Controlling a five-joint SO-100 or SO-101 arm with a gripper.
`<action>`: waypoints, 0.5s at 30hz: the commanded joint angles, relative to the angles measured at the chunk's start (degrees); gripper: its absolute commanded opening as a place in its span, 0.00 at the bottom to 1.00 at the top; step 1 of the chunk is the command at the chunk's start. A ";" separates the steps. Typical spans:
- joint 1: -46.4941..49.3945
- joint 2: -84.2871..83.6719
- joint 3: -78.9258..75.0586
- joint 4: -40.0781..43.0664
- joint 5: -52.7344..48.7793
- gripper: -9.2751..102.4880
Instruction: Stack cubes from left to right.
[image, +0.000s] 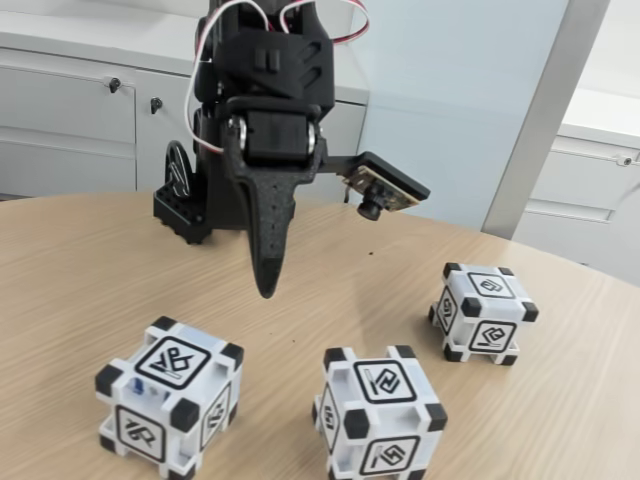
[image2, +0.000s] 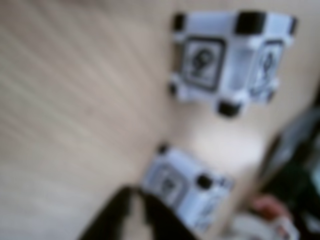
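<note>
In the fixed view, three cubes sit apart on the wooden surface (image: 80, 260), none stacked yet. At lower left is the left cube (image: 170, 408); the middle cube (image: 378, 412) is at lower centre; the right cube (image: 484, 311) lies right of centre, a little further back.

The gripper (image: 268, 285) hangs in the upper middle of the frame, above the bare surface behind the left and middle cubes, holding nothing. From this side its fingers read as one dark tapered blade, so I cannot tell whether they are spread or pressed together. The wrist view is badly blurred: one cube (image2: 227, 57) shows at upper right, another (image2: 187, 187) at lower centre just past the dark finger tips (image2: 125, 215), again too soft to judge the gap.

Risks, as I judge them:
- The tip sits between two cubes, so a descent could land on neither, or clip a corner and skid a cube sideways (the surface looks smooth).
- Fingers not opened wide enough would push down on the cube's top face instead of straddling it.
- An off-centre grip on the black corner blocks could let the cube twist, then sit skewed on its neighbour and topple.
</note>
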 joint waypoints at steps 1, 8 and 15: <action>0.53 3.52 -0.35 -0.88 0.62 0.09; 0.53 3.52 -0.35 -0.88 0.53 0.08; 0.35 3.52 -0.53 -0.88 -5.10 0.08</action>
